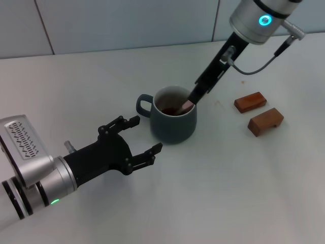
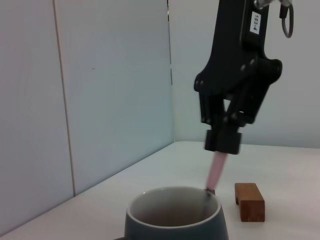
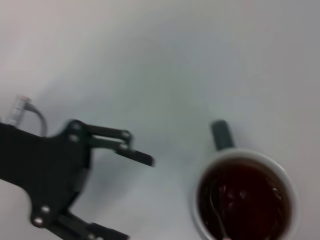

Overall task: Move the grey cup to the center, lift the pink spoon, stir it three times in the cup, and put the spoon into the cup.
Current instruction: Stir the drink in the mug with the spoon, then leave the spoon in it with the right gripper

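The right gripper (image 1: 191,99) pinches the pink spoon (image 2: 216,175) inside the grey cup (image 1: 172,122); the left gripper (image 1: 136,138), spread, hovers near-left above the counter (image 1: 228,193).

A lab-like test bench is showing here: a bare white table (image 1: 228,193) lying beneath plain pale wall panels (image 1: 127,23).

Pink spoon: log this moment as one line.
right pincer: shut on pink spoon, bowl in grey cup | left pincer: open, beside cup | spoon not released
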